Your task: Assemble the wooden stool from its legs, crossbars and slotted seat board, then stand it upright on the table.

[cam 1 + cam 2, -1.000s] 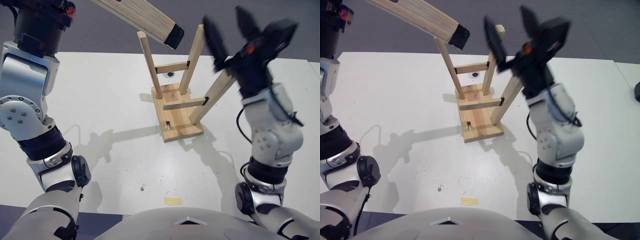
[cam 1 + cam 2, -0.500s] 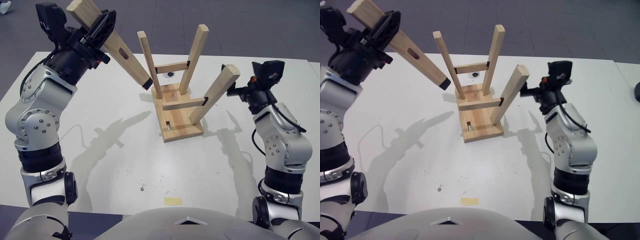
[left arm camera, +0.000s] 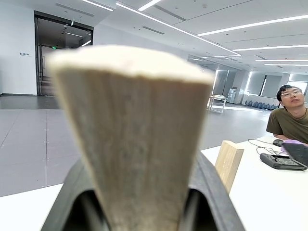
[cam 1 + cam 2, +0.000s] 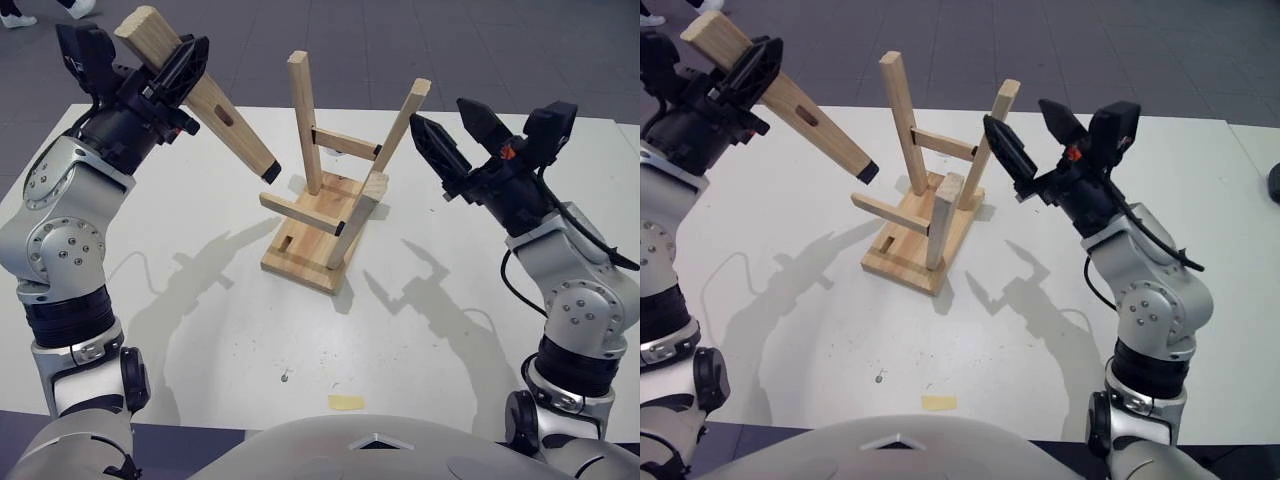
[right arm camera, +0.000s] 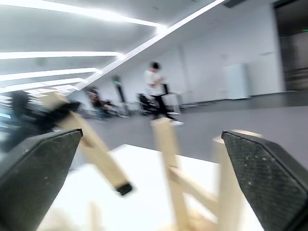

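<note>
The left end effector (image 4: pixel 183 80) is raised above the left side of the white surface (image 4: pixel 200 330), clamped on a loose leg (image 4: pixel 235 135) near its upper end. The leg's long axis slants down toward the robot's right, and its black-capped tip hangs just beside the part-built stool without touching it.

At centre, the slotted seat board (image 4: pixel 300 262) lies on the surface with three legs standing up from it. The far-left leg (image 4: pixel 304 120) is close to upright, the far-right leg (image 4: pixel 405 120) leans outward, and the near leg (image 4: pixel 358 220) tips toward the camera. One crossbar (image 4: pixel 345 145) links the two far legs and a second crossbar (image 4: pixel 298 212) juts out from the near leg. An empty slot (image 4: pixel 285 241) shows at the board's near-left corner, below the hanging tip and a little to its right.

To the right, the right end effector (image 4: pixel 438 112) hovers with its fingers spread wide and nothing between them, just beside the leaning far-right leg.

The stool appears one leg short of complete. The left arm carries that leg and is the nearer to the open slot, so seating it would likely mean swinging the leg more upright and lowering its tip into the slot. The right arm is placed to steady the frame.
</note>
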You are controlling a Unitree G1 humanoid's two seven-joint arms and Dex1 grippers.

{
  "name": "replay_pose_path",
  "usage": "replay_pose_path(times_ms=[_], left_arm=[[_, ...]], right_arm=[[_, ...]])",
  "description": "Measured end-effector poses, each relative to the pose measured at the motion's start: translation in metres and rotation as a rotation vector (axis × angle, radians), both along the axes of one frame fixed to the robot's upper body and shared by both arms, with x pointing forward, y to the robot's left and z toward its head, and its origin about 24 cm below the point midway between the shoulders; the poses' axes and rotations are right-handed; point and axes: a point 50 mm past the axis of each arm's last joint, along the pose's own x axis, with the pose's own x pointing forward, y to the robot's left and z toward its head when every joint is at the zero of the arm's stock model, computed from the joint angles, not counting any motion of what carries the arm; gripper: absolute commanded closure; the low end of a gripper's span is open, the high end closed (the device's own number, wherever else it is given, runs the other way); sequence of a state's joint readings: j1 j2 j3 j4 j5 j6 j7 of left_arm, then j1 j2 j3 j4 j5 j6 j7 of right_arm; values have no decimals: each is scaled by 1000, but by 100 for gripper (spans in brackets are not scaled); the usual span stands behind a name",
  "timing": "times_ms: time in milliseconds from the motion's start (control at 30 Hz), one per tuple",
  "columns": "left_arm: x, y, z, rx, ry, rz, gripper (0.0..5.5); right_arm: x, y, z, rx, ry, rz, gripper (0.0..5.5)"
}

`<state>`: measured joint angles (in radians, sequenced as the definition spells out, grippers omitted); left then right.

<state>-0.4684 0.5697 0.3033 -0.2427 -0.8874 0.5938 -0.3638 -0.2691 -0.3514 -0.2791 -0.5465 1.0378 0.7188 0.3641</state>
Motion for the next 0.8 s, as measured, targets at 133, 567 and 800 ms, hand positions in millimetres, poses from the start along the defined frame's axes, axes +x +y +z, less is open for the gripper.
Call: replay_pose_path(times_ms=[133,567,800], left_arm=[[-1,4,1,-7,-9,3,448],[3,-5,-20,-15,60,-4,448],[3,-5,-21,23,60,46,448]], right_arm=[[-25,9,14,-61,-46,289,10],[-24,40,-28,-328,-27,268,216],[-22,38,-35,-322,2,214,335]])
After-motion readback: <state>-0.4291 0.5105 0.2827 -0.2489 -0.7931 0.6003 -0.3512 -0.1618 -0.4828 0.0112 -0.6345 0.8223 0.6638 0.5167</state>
